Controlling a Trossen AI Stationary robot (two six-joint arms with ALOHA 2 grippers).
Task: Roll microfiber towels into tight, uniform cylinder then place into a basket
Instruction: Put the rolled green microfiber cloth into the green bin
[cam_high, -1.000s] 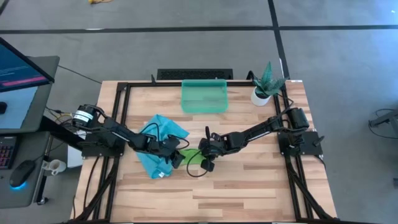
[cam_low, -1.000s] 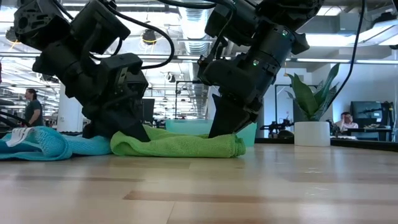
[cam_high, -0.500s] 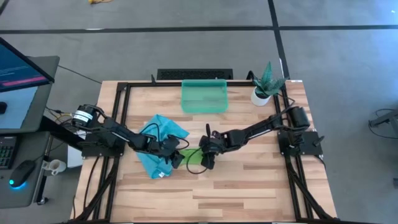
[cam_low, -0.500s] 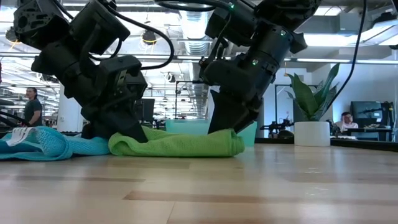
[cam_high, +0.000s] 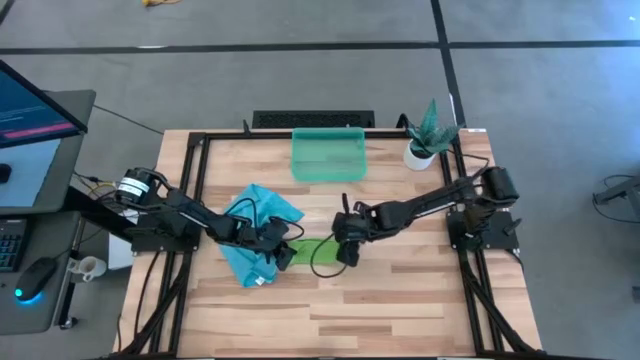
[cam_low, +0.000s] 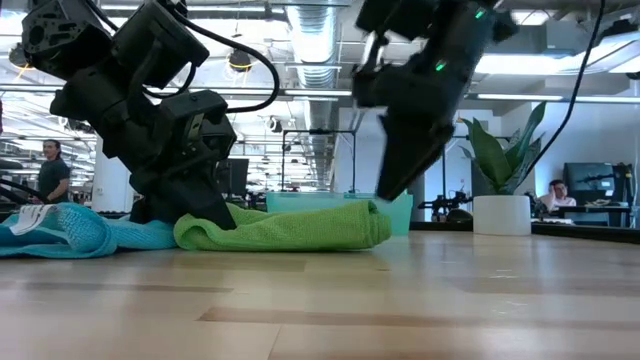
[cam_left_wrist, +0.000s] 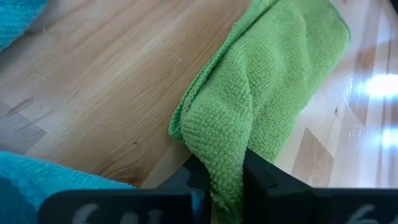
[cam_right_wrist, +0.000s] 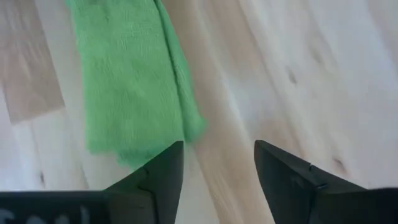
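Note:
A lime green microfiber towel (cam_high: 312, 252) lies on the table as a long, loosely rolled bundle (cam_low: 290, 228). My left gripper (cam_high: 288, 253) is shut on its left end. My right gripper (cam_high: 346, 252) hangs open just above the bundle's right end (cam_low: 390, 185), touching nothing. In the right wrist view its fingers (cam_right_wrist: 163, 167) frame bare wood beside the towel (cam_right_wrist: 124, 81). The turquoise towel (cam_high: 260, 208) lies crumpled under my left arm. The teal basket (cam_high: 327, 155) stands at the far edge. My left gripper pinches the green towel's bunched left end (cam_left_wrist: 225, 163) between its two fingers (cam_left_wrist: 196, 177); several layers are gathered there. The fingers slant down from the table's left, along the bundle. The end stays low, and the bundle beyond it rests on the table.
A white pot with a green plant (cam_high: 424, 140) stands at the far right corner. A black frame (cam_high: 200, 140) runs around the tabletop. Bare wood lies along the near side (cam_high: 330, 310). People and desks show in the room behind (cam_low: 50, 170).
My right gripper has opened and let go of the green towel's right end. It then rose and drew back toward the table's right edge. The bundle has stayed on the table, its right end slightly sprung up.

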